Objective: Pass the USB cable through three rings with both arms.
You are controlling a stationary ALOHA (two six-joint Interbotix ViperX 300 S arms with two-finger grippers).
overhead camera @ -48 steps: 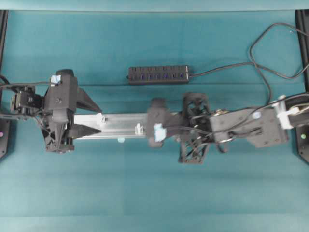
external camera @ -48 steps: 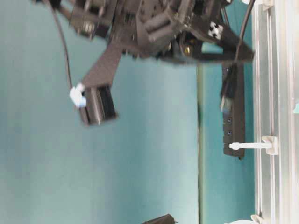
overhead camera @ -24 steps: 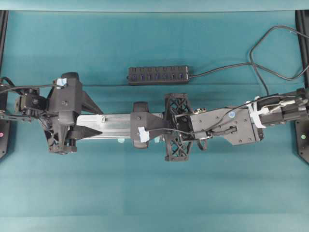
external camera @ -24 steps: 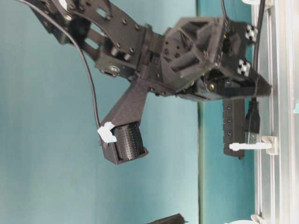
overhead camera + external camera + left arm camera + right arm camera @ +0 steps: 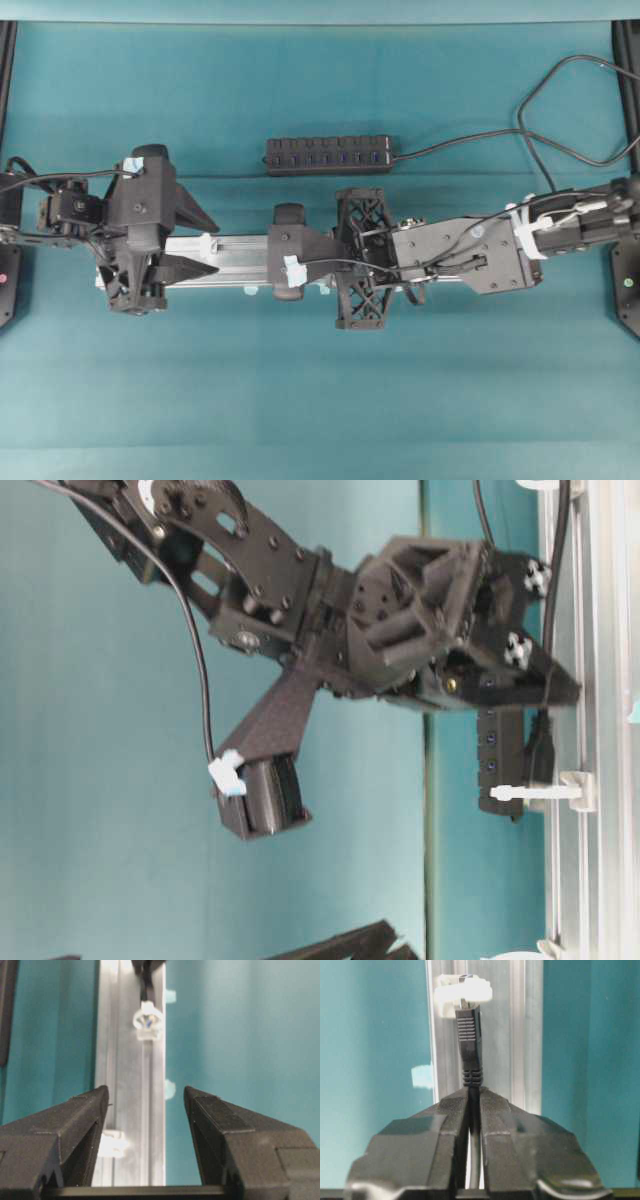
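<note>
My right gripper [image 5: 470,1089] is shut on the black USB cable just behind its plug [image 5: 469,1035]. The plug's tip sits in a whitish ring [image 5: 462,989] on the silver rail [image 5: 520,1035]. The table-level view shows the plug [image 5: 540,758] at that ring [image 5: 545,793]. In the left wrist view the same ring [image 5: 148,1016] has the tip inside it. My left gripper [image 5: 145,1091] is open and empty, straddling the rail by another ring [image 5: 112,1142]. From overhead, the left gripper [image 5: 212,249] is around that ring [image 5: 208,244]; the right gripper [image 5: 278,258] covers the middle ring. The third ring is hidden.
A black multi-port hub bar [image 5: 328,155] lies behind the rail [image 5: 240,250], and its cable loops to the back right. Small pale-blue tabs [image 5: 170,1088] stick out from the rail's edge. Teal cloth covers the table.
My right gripper has moved left along the rail with the plug, bringing its tip to the middle ring. The left gripper has shifted slightly right and stays open.
</note>
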